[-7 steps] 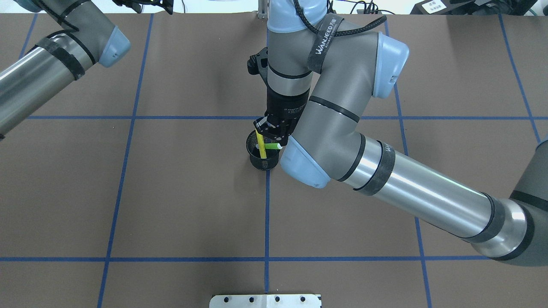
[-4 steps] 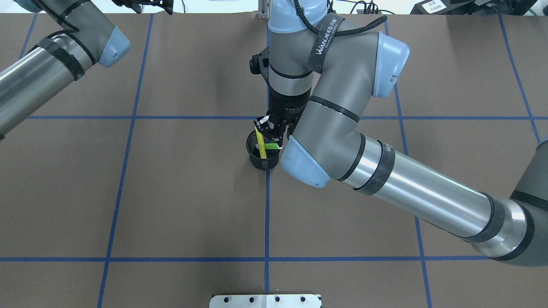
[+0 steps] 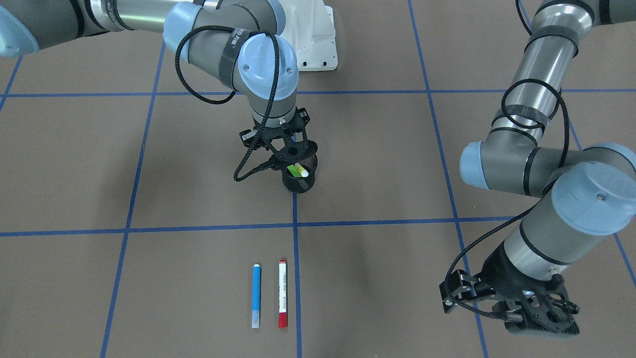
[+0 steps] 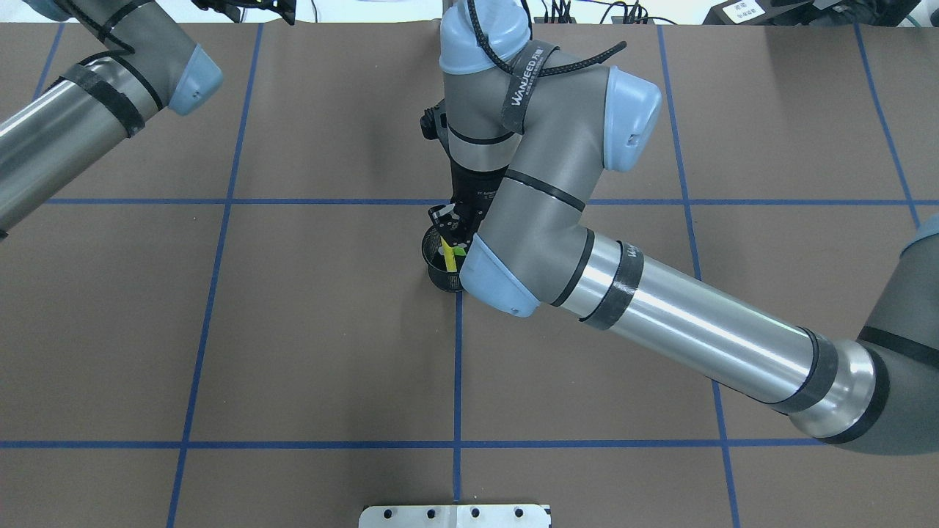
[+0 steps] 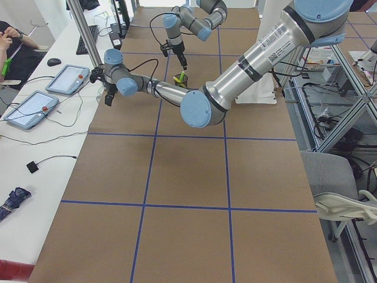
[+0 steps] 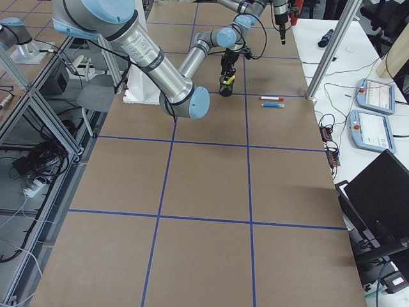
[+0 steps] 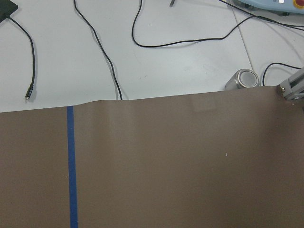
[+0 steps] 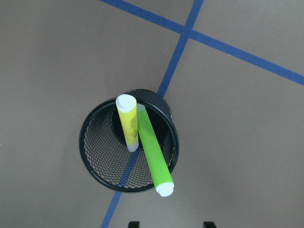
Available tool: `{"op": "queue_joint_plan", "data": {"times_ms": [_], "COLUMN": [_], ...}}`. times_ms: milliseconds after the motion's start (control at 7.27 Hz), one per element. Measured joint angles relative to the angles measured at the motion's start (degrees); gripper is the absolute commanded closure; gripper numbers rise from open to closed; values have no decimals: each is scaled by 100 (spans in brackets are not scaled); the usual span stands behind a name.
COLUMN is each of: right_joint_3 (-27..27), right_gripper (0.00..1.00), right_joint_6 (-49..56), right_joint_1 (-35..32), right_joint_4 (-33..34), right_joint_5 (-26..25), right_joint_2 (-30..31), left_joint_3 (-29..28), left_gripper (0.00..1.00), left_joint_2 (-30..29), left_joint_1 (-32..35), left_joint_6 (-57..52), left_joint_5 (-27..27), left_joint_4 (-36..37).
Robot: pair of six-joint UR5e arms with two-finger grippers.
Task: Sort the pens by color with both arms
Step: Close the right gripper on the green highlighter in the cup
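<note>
My right arm (image 4: pixel 660 323) stretched to the table's middle. The right claw (image 8: pixel 169 224) was just above the cup (image 8: pixel 97 164), with fingers apart and holding nothing. The left claw (image 3: pixel 536 318) hung near the operators' edge, empty, and I could not tell whether it was open or closed. The green pen (image 8: pixel 153 151) and the yellow pen (image 8: pixel 127 124) leaned inside the cup. The blue pen (image 3: pixel 256 295) and the red pen (image 3: pixel 282 294) lay side by side toward the operators' edge.

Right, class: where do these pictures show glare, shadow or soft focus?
Overhead view: a glare streak along the right arm. Front-facing view: soft arm shadows on the mat. Right wrist view: mesh cup, yellow pen and green pen sharp.
</note>
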State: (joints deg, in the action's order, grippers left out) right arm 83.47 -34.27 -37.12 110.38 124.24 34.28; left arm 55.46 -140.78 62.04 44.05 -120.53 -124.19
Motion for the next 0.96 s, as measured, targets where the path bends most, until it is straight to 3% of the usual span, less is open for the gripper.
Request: {"op": "queue_joint_plan", "data": {"times_ms": [275, 963], "right_joint_3": [-303, -374], "right_gripper": [45, 49], "right_joint_6": [28, 28], "right_joint_1": [70, 171], "right_joint_4": [-262, -342], "right_joint_5": [-69, -102], "right_joint_2": [-85, -22], "left_joint_3": [-3, -9], "left_gripper": [1, 1], "left_joint_2": [5, 4], "left_joint_1": [1, -1], "left_joint_6": [-3, -8], "left_joint_5": [-3, -2], "left_joint_4": [2, 0]}}
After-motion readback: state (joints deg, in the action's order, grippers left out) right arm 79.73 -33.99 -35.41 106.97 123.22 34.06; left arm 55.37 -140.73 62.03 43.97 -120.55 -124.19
